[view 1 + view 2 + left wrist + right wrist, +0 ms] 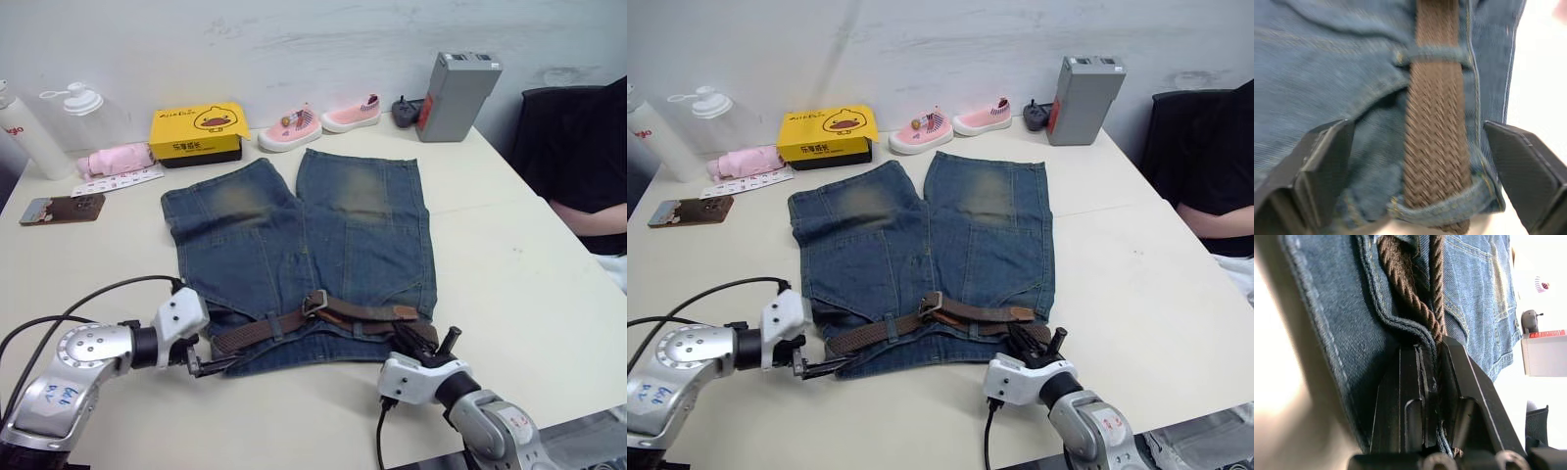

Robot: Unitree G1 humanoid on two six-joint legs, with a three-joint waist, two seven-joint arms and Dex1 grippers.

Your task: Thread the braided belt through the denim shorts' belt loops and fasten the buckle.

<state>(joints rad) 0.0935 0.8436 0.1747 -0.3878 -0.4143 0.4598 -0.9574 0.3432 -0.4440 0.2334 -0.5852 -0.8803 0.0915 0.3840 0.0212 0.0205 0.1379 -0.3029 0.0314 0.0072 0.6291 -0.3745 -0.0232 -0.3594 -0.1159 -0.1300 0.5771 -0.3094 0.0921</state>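
Belt through waistband loops, both grippers at the shorts' near edge
Braided belt [284, 326] lies along denim shorts [294, 245] waistband, buckle [314, 303] mid-front, tan tip toward the right; belt's right end hidden under right gripper [1432, 350], clenched on strap, maybe denim too. Left gripper [1415, 161] spread wide astride belt, belt loops [1437, 53] crossing it

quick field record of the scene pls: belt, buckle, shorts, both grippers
braided belt: lies along the waistband of the denim shorts, under belt loops
buckle: at mid waistband, leather tip past it toward robot's right
left gripper: open, fingers either side of the belt at the shorts' left end
right gripper: shut on belt and waistband edge, right end
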